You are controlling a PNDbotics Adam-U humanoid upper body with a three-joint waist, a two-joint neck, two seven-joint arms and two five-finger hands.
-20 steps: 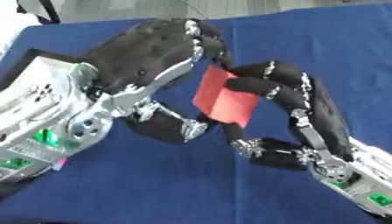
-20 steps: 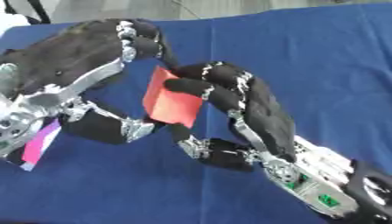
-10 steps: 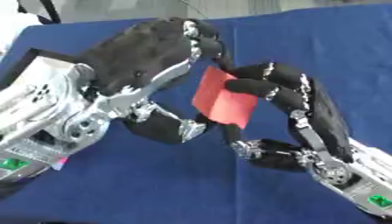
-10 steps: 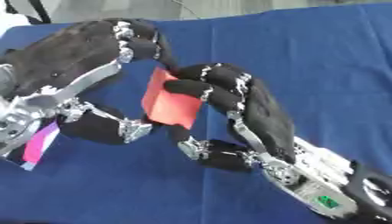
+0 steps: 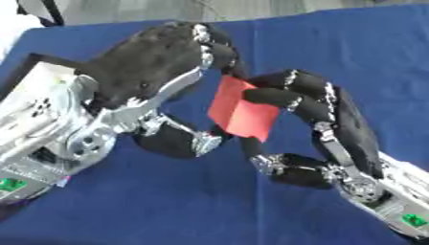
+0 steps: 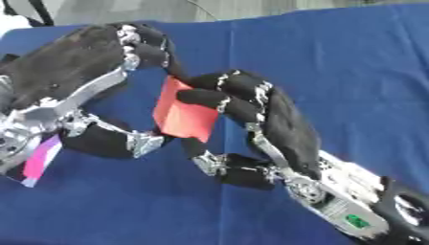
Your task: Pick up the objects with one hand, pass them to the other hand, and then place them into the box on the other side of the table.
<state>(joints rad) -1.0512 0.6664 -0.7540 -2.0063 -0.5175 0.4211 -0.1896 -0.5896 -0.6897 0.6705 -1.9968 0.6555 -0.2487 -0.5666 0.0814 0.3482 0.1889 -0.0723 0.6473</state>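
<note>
Where the blue tabletop [image 5: 352, 57] meets the left edge, the dark casing of the left arm [image 5: 33, 62] shows in the left eye view, and a pink strip [image 6: 38, 160] lies at the lower left in the right eye view; what else lies there cannot be made out behind the arm. Just right of it, the left hand [image 5: 155, 67] comes in from the left side and arches over the middle of the cloth, its fingers [image 5: 209, 48] curled downward onto the top corner of a red block [image 5: 241, 112], its thumb reaching up toward the block's lower edge. That red block hangs above the tabletop between both hands, tilted, with a flat face turned toward the camera. On its right side the right hand [image 6: 276, 119] rises from the lower right corner, fingers [image 6: 218, 98] bent across the block's upper right edge and thumb curled beneath it, so both hands grasp the same block at once.
</note>
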